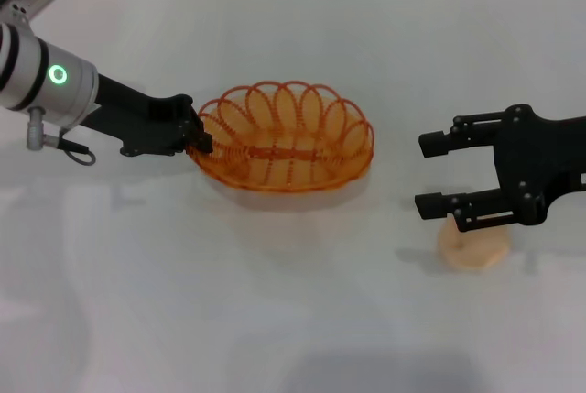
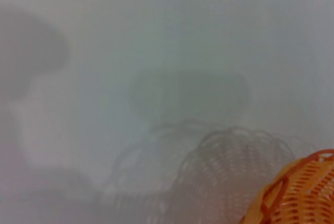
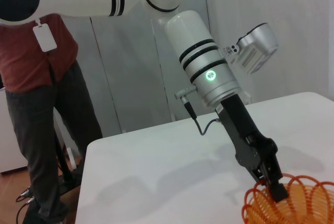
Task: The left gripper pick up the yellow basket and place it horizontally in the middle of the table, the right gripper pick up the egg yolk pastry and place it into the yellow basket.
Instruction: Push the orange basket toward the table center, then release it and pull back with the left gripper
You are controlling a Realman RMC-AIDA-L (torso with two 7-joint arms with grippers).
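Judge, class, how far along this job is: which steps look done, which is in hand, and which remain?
Nothing is finished. In hand: the left gripper is shut on the rim of the oval orange-yellow wire basket, near mid-table; whether it is lifted or resting is unclear. The right gripper hangs open over the small round peach-beige egg yolk pastry, which sits ungrasped on the plain white table. Still to do: release the basket, grasp the pastry with the right gripper, place it inside.

Person [image 3: 44,93]: stands to the left of the table in the right wrist view, head out of frame. Wears a red-brown shirt [image 3: 31,59] and dark grey trousers [image 3: 49,145]. A white badge [image 3: 45,37] hangs at the chest.

Wall [image 3: 135,72]: pale panelled surface behind the person, with vertical seams.

Floor [image 3: 13,192]: reddish-brown strip, visible at the person's feet. Dark cables [image 3: 23,197] lie on it.
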